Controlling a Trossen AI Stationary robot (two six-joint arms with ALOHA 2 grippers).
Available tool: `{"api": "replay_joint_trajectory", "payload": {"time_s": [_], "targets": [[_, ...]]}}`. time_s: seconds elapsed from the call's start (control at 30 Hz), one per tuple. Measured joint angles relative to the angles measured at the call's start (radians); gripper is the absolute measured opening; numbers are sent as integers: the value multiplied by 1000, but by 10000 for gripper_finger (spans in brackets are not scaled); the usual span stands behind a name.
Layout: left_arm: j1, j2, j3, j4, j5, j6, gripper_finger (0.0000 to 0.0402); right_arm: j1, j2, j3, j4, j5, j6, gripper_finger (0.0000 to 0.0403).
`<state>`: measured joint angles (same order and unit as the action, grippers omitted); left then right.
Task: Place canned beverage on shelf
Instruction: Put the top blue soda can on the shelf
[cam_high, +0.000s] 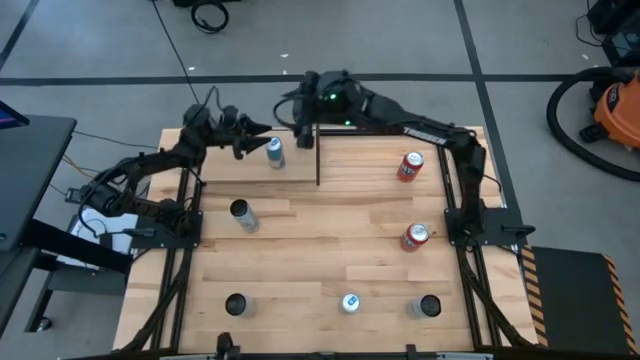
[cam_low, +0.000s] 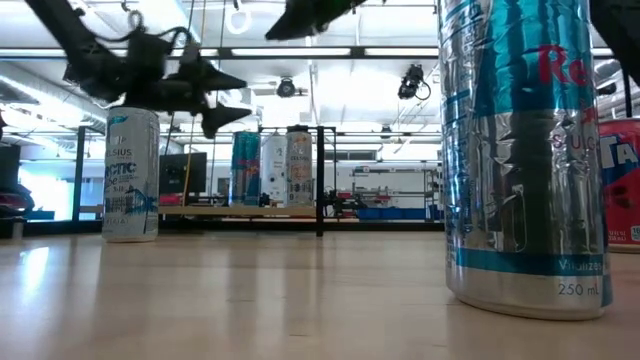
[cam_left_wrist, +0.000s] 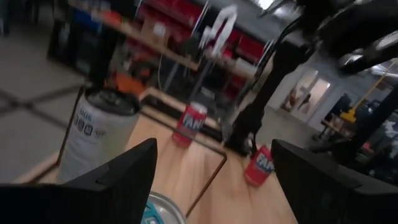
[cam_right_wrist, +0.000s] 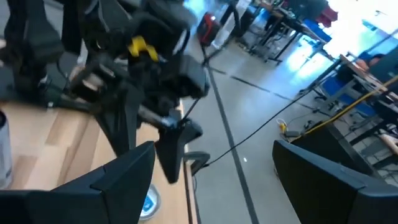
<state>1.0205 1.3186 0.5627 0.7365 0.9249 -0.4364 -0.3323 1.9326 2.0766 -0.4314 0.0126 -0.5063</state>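
Note:
The shelf (cam_high: 295, 172), a pale wood panel edged by black rods, stands at the table's far side. A blue-and-silver can (cam_high: 275, 152) stands upright on it; the low view shows three cans (cam_low: 273, 168) side by side there. My left gripper (cam_high: 258, 135) hovers open just left of that can, pointing toward the table's right, with nothing between its fingers (cam_left_wrist: 214, 180). My right gripper (cam_high: 302, 135) hangs open and higher, over the shelf's far right corner, also with nothing in it (cam_right_wrist: 214, 180). A can's top (cam_left_wrist: 163, 208) shows below the left fingers.
More cans stand on the tabletop: a silver one (cam_high: 243, 215) left of centre, two red ones (cam_high: 410, 166) (cam_high: 416, 236) on the right, and three along the near edge (cam_high: 235, 305) (cam_high: 350, 302) (cam_high: 428, 306). The shelf's black upright rod (cam_low: 320, 180) rises beside the cans.

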Motion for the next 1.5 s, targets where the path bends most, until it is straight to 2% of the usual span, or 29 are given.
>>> {"api": "replay_joint_trajectory", "payload": {"time_s": [0.17,0.33,0.47,0.57,0.77,0.87,0.97,1.1,1.3,1.43,1.5], "targets": [[-17,0,187,-410,21,147,316,-14,-77,0,-49,-3,66,334],[-67,0,382,-729,16,292,316,-35,-123,0,-135,-5,95,334],[-99,0,522,-941,-111,417,316,-48,-145,0,-189,-5,96,334],[-106,0,580,-991,-143,453,316,-51,-147,0,-212,-5,96,334],[-117,0,605,-991,-146,428,316,-51,-156,0,-234,-6,93,334],[-117,0,605,-1018,-206,423,316,-51,-162,-1,-245,-5,88,334],[-121,0,605,-1086,-255,427,316,-51,-174,0,-264,-5,87,334],[-135,-4,605,-1180,-271,472,313,-59,-187,0,-288,-5,86,334],[-197,-4,605,-1271,-478,553,311,-76,-198,0,-290,-5,87,334],[-232,-4,622,-1322,-555,579,311,-86,-197,0,-316,-5,88,334],[-250,-4,650,-1354,-631,581,311,-89,-197,0,-343,-5,88,334]]}}
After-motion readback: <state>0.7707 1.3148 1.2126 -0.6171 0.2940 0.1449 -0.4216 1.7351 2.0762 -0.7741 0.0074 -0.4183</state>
